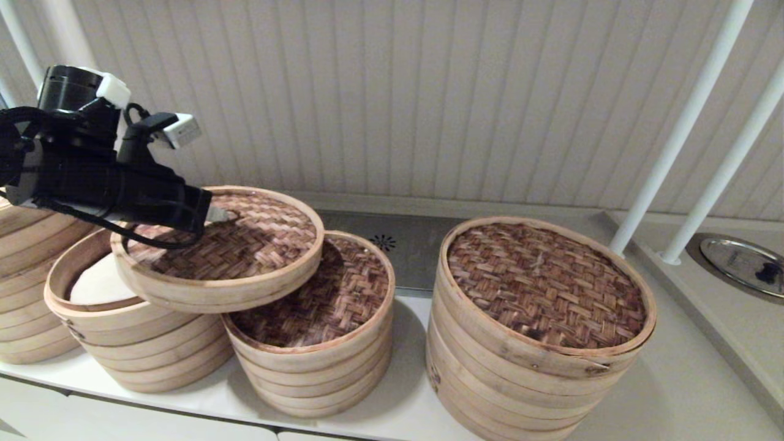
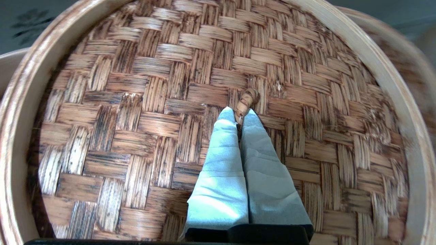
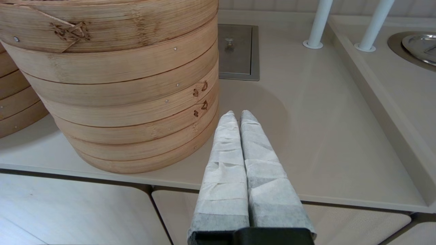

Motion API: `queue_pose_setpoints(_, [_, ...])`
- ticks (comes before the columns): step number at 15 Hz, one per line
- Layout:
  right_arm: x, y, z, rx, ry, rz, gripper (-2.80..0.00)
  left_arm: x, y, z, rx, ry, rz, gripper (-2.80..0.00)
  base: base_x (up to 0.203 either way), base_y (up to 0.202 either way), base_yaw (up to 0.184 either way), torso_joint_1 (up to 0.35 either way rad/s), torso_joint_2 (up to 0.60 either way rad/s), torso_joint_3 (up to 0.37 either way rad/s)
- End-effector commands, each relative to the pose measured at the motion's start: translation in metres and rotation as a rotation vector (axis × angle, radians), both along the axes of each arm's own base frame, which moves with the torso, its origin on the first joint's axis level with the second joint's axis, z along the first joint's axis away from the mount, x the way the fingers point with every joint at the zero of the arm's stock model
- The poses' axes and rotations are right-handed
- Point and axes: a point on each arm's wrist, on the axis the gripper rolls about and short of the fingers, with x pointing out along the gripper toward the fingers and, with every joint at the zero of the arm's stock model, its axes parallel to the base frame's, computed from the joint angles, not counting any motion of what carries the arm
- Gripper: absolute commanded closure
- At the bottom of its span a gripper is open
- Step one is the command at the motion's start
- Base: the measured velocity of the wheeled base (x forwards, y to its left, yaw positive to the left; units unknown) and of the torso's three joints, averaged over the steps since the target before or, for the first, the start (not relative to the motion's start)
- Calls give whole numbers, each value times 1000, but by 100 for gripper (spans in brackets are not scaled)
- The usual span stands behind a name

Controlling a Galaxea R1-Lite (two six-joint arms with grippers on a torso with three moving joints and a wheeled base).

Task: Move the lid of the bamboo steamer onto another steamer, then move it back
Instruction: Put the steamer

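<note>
- The head view shows four bamboo steamers on the white counter (image 1: 380, 422). From left to right: a stack at the frame edge (image 1: 24, 294), an open steamer (image 1: 131, 343), the smallest steamer (image 1: 318, 343), and a wide, tall steamer (image 1: 539, 331).
- The left gripper (image 1: 215, 214) holds the bamboo steamer lid (image 1: 245, 257) in the air. The lid is tilted; it overlaps the open steamer and part of the smallest steamer's dark woven top.
- Only the left wrist view shows the grip itself: the two padded fingers (image 2: 221, 170) are pressed together on the small loop handle (image 2: 246, 102) near the middle of the lid.
- Inside the open steamer something white (image 1: 101, 285) is visible; what it is cannot be told.
- The right gripper (image 3: 237, 117) appears only in the right wrist view. Its two fingers are together and hold nothing. It hangs near the counter's front edge, just beside the banded wall of the wide steamer.
- Two white poles (image 1: 686, 122) stand on the right; near them a round metal plate (image 1: 744, 263) sits in the counter.
- A metal panel (image 1: 398, 245) lies behind the steamers.
</note>
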Motion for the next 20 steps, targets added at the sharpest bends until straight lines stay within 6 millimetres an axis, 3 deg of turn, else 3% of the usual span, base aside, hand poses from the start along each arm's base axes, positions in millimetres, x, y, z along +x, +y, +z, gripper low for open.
queue_pose_setpoints(1, [0, 0, 0, 0, 2, 0, 0, 0, 11, 2, -1, -11, 33, 0, 0, 0, 0, 0, 0, 0])
queue_pose_setpoints(6, [0, 0, 0, 0, 2, 0, 0, 3, 35, -1, -29, -32, 83, 0, 0, 0, 0, 0, 0, 0])
queue_pose_setpoints(10, [0, 0, 0, 0, -1, 0, 0, 2, 77, 1, -70, -64, 181, 0, 0, 0, 0, 0, 0, 0])
queue_pose_setpoints(16, [0, 0, 0, 0, 2, 0, 0, -6, 118, -6, -120, -67, 242, 0, 0, 0, 0, 0, 0, 0])
queue_pose_setpoints(20, [0, 0, 0, 0, 1, 0, 0, -9, 129, -18, -140, -57, 250, 0, 0, 0, 0, 0, 0, 0])
